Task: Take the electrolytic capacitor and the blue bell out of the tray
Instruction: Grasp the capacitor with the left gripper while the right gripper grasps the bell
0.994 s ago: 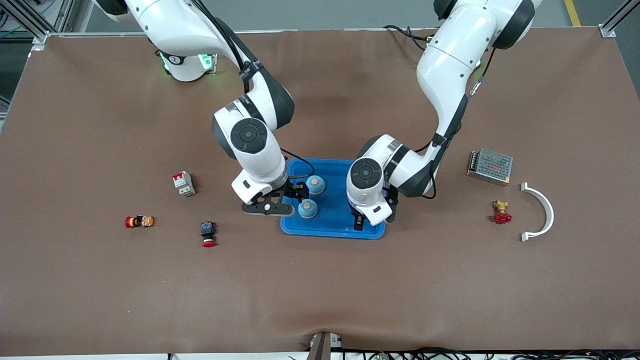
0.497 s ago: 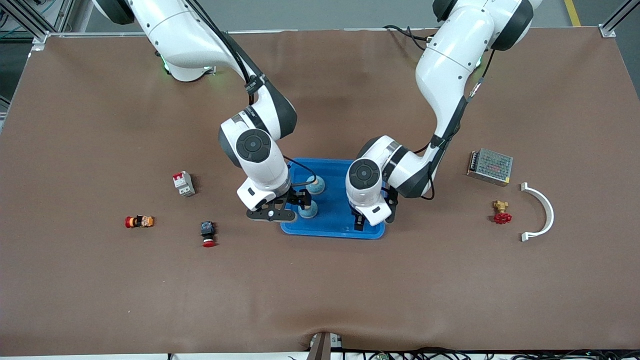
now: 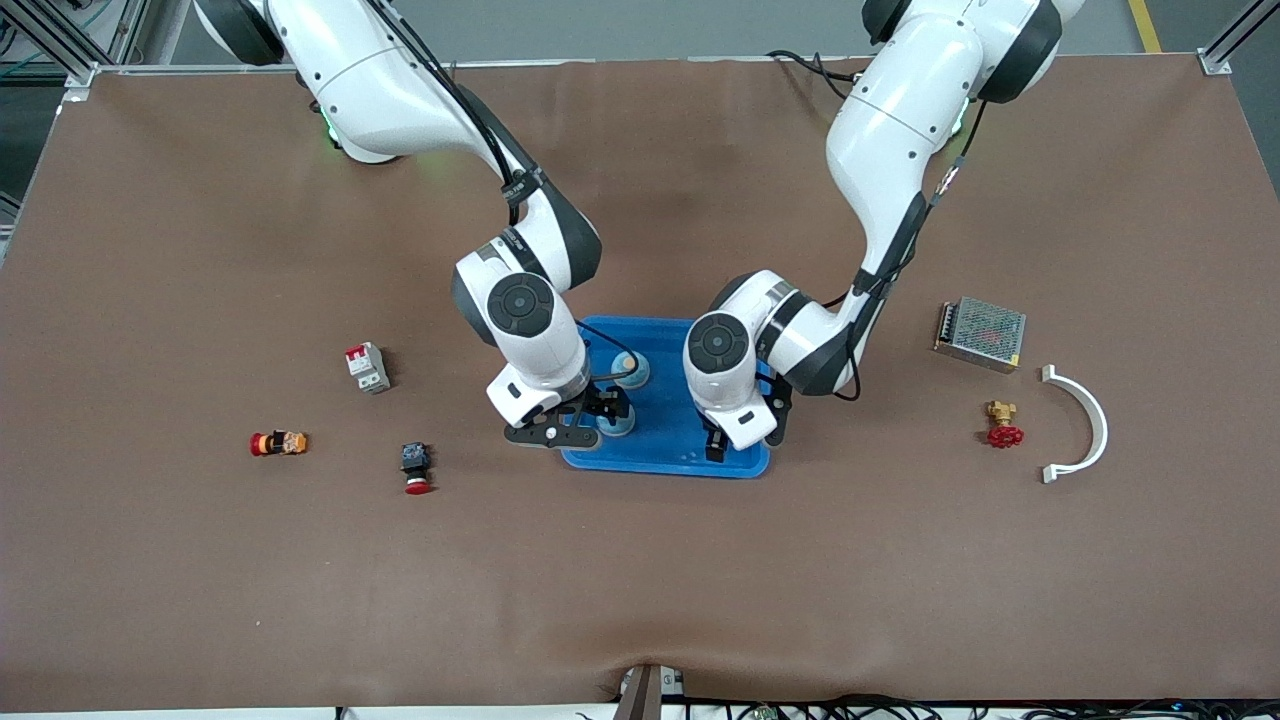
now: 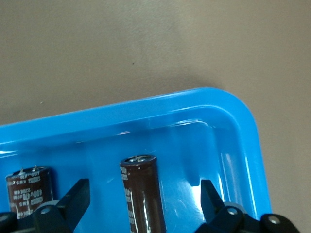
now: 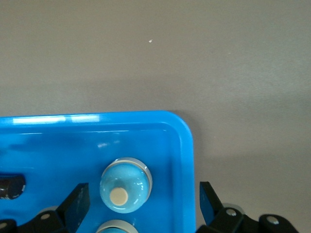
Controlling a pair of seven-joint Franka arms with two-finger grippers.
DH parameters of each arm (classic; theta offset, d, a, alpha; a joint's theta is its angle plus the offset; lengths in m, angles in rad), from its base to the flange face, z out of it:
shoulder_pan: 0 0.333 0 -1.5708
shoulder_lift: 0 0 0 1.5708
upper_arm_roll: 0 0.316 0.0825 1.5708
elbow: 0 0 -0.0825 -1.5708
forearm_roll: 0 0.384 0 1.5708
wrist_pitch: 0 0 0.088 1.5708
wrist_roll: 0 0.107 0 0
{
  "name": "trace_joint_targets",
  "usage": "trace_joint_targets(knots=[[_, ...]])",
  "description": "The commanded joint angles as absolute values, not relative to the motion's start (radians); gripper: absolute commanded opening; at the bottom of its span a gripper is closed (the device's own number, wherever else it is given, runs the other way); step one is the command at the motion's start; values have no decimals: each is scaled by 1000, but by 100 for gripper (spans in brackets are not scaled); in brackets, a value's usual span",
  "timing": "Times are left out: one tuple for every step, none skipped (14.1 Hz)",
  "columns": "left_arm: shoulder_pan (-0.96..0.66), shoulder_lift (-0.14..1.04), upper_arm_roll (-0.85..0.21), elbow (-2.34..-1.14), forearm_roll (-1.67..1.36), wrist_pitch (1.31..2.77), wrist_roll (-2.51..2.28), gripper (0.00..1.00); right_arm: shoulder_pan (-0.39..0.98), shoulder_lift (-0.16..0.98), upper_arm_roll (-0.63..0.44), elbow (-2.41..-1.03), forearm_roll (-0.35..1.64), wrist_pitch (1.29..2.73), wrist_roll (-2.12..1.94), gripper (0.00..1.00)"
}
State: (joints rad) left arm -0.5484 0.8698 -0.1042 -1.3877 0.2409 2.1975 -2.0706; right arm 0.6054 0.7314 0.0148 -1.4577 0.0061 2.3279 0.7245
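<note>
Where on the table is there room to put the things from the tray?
Bare brown table spreads between the blue tray and the front camera. Another wide patch lies between the tray and the red valve. The tray itself is crowded: both open claws, right and left, hang over it.

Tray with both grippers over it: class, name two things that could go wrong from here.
1. The right gripper hangs open over two blue bells standing close together near the tray's rim; a finger could knock the second bell or catch the rim.
2. The left gripper straddles one capacitor while another capacitor lies just beside a finger; closing might nudge it.
</note>
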Motion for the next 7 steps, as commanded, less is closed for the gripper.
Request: trace_joint_targets(knots=[[-558,871,-101,-1374,238,2194,-2071,100,626,778,11,-1404,6,2350,761,100],[-558,868,-101,-1374,227,2194,-2075,100,630,791,9,-1391,6,2350,762,100],[-558,867,-101,-1374,222,2192,-2083,100,634,802,9,-1384,6,2350,762,100],[-558,868,-101,-1374,222,2194,-2092,97,634,810,9,-1381,6,2352,762,100],[-563,868,-101,-1374,224,2192,-2100,86,635,814,9,-1381,6,2352,761,100],[-564,870,-101,-1374,225,2192,-2102,64,635,824,9,-1376,5,2356,759,100],[-565,868,-101,-1374,225,2194,-2105,35,637,828,9,-1376,5,2358,759,100]])
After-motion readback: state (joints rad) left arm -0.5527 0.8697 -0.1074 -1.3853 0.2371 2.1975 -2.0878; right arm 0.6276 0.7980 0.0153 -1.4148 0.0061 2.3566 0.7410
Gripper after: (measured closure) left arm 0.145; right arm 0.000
